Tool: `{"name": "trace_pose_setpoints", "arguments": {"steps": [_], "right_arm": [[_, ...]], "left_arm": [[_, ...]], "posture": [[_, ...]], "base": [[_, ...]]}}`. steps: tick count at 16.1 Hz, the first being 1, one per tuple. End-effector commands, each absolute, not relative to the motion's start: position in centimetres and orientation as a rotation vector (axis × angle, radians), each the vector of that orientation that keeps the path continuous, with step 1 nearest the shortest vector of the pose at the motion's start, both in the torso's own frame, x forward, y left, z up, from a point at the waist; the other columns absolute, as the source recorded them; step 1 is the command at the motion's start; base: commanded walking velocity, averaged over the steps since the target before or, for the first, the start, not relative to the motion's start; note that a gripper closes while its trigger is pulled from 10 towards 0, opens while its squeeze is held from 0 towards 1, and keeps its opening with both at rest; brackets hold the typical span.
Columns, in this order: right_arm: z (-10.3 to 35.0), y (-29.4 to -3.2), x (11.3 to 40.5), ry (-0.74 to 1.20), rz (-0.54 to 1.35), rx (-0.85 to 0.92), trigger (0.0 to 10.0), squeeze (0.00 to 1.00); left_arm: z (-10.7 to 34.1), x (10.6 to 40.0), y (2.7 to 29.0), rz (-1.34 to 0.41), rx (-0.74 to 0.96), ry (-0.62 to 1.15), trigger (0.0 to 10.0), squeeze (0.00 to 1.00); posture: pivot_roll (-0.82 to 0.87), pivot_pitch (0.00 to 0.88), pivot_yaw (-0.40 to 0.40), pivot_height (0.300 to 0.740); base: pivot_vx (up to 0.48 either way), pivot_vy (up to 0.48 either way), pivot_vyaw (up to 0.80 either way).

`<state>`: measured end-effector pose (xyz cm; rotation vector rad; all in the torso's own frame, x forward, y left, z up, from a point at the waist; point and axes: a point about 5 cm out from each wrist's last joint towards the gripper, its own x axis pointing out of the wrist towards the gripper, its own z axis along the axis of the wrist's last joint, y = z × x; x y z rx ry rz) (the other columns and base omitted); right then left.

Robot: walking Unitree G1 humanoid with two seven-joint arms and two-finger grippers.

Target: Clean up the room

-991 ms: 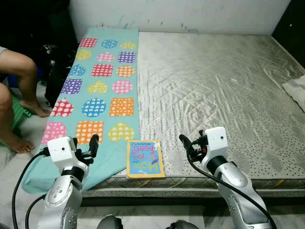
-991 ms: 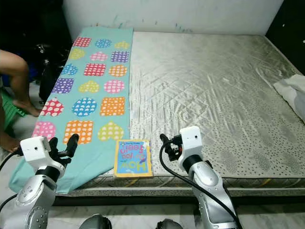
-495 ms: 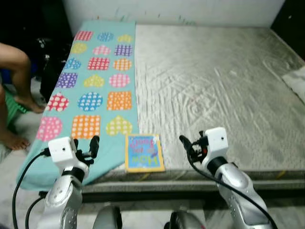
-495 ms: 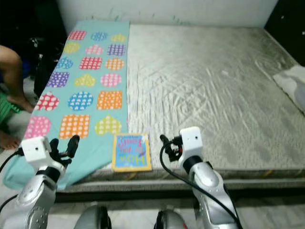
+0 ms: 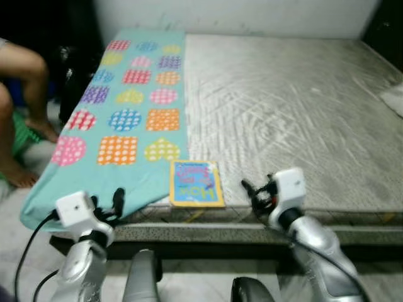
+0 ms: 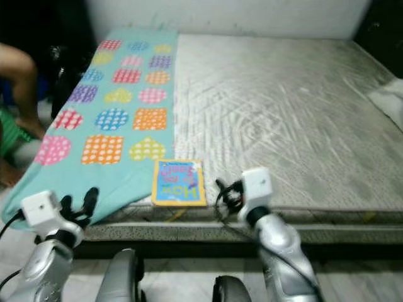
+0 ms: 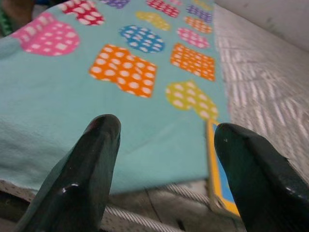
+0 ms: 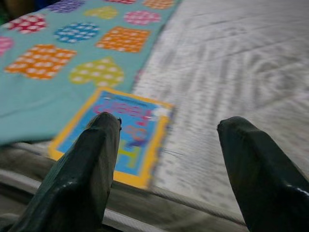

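Observation:
A small picture book (image 5: 196,183) with a yellow border and blue cover lies flat at the near edge of the grey mattress (image 5: 302,107), beside a teal blanket (image 5: 126,119) patterned with coloured dotted shapes. My left gripper (image 5: 107,202) hovers open in front of the blanket's near edge, left of the book. To the book's right, just off the mattress edge, my right gripper (image 5: 252,192) is held open. The right wrist view has the book (image 8: 123,133) ahead between the open fingers. In the left wrist view the blanket (image 7: 120,87) is ahead and the book's corner (image 7: 219,179) sits by one finger.
A person's bare legs (image 5: 25,69) are at the left beside the bed. A white cloth (image 5: 393,97) lies at the mattress's right edge. A white wall runs behind the bed. My own legs (image 5: 141,277) show below, over the tiled floor.
The whole picture has shifted and blurred, so the camera has moved. Both arms now sit lower, in front of the mattress edge. The book and blanket lie as before; both grippers remain open.

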<state>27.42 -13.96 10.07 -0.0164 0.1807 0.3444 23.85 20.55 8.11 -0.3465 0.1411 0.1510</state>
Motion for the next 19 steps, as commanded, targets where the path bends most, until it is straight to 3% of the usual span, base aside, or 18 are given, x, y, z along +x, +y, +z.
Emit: {"name": "trace_pose_setpoints", "arguments": {"steps": [1,7,16,19], "right_arm": [[10.47,-14.34,27.50,0.166,0.337,-0.024,10.0,0.00],[10.46,-14.35,27.53,0.168,0.336,-0.023,10.0,0.00],[10.47,-14.24,27.70,0.169,0.336,-0.013,10.0,0.00],[10.51,-14.28,27.74,0.169,0.334,-0.015,10.0,0.00]], "left_arm": [[9.02,24.36,20.36,0.136,-0.344,0.109,10.0,0.00],[9.01,24.43,20.21,0.130,-0.354,0.117,10.0,0.00],[9.63,24.69,19.91,0.087,-0.371,0.080,10.0,0.00],[9.75,24.76,19.86,0.080,-0.371,0.073,10.0,0.00]], "posture": [[-0.12,0.120,-0.051,0.610],[-0.12,0.127,-0.050,0.550],[-0.12,0.142,-0.049,0.550],[-0.12,0.141,-0.048,0.550]], "base": [[0.000,0.000,0.00],[0.000,0.000,0.00],[0.000,0.000,0.00],[0.272,0.000,0.00]]}}
